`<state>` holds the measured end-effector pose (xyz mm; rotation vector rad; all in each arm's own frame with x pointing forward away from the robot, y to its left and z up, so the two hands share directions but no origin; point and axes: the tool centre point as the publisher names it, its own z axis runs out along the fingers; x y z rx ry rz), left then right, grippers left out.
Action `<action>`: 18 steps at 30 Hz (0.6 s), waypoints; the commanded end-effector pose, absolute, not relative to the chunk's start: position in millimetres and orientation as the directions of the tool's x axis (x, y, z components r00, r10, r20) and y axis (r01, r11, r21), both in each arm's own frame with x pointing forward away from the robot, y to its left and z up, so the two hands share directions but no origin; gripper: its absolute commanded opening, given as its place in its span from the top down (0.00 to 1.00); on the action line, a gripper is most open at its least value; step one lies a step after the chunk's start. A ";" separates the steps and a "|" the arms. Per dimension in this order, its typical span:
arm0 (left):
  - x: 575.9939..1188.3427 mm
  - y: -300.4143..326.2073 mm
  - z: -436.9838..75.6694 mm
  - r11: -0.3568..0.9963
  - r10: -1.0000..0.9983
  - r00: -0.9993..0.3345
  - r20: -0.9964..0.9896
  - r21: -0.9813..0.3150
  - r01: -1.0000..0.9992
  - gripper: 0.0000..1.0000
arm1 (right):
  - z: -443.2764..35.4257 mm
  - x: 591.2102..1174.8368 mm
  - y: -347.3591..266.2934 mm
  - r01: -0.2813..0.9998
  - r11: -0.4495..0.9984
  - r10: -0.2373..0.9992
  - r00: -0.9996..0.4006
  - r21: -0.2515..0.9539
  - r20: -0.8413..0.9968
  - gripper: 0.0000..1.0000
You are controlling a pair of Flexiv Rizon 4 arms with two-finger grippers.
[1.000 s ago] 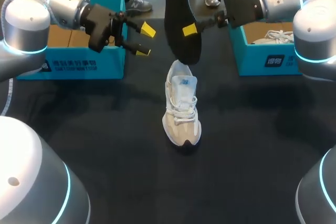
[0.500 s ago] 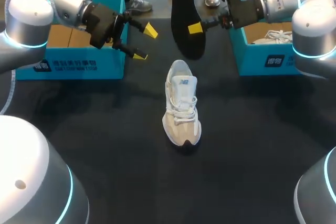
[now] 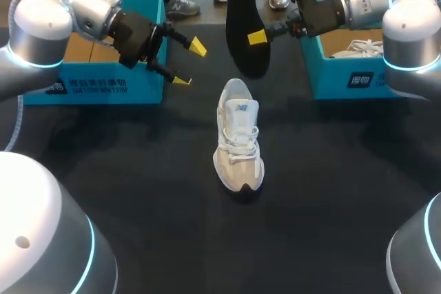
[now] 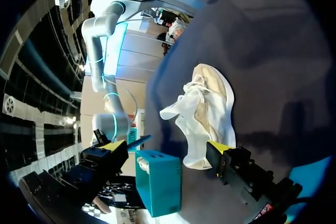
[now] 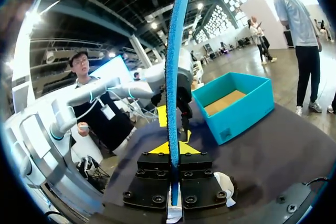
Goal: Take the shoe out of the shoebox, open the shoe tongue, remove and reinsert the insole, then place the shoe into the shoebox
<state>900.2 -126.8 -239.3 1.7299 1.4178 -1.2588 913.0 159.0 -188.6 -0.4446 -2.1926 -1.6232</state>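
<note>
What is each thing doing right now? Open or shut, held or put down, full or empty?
shoe: standing on the table, insole out.
insole: held up off the table.
right gripper: shut on the insole.
left gripper: open, holding nothing.
left shoebox: open, looks empty.
right shoebox: open, second shoe inside.

You have a dark table (image 3: 138, 170) under the arms, and three things rest directly on it: a pale shoe (image 3: 238, 146) upright on its sole near the middle, toe toward the robot, and two open teal boxes along the far side, the left shoebox (image 3: 103, 86) and the right shoebox (image 3: 348, 79), each well apart from the shoe
</note>
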 end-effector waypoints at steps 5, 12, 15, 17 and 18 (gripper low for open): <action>908.6 -122.2 -247.6 -0.254 0.425 -0.041 -0.904 -0.163 0.953 0.00 | -199.9 924.2 165.4 0.446 0.289 0.048 -0.891 0.847 0.452 1.00; 907.0 -119.3 -247.9 -0.224 0.437 -0.085 -0.895 -0.201 0.954 0.00 | -219.0 934.7 177.5 0.445 0.295 0.049 -0.891 0.845 0.452 1.00; 904.5 -119.0 -251.0 -0.222 0.440 -0.093 -0.893 -0.209 0.952 0.00 | -226.4 935.8 181.7 0.437 0.268 0.040 -0.896 0.859 0.443 1.00; 903.1 -119.4 -253.7 -0.219 0.441 -0.102 -0.892 -0.217 0.951 0.00 | -230.2 935.2 183.8 0.432 0.272 0.040 -0.898 0.860 0.439 1.00; 902.2 -120.1 -254.8 -0.216 0.435 -0.106 -0.894 -0.219 0.952 0.00 | -232.2 934.5 184.5 0.432 0.272 0.039 -0.898 0.860 0.439 1.00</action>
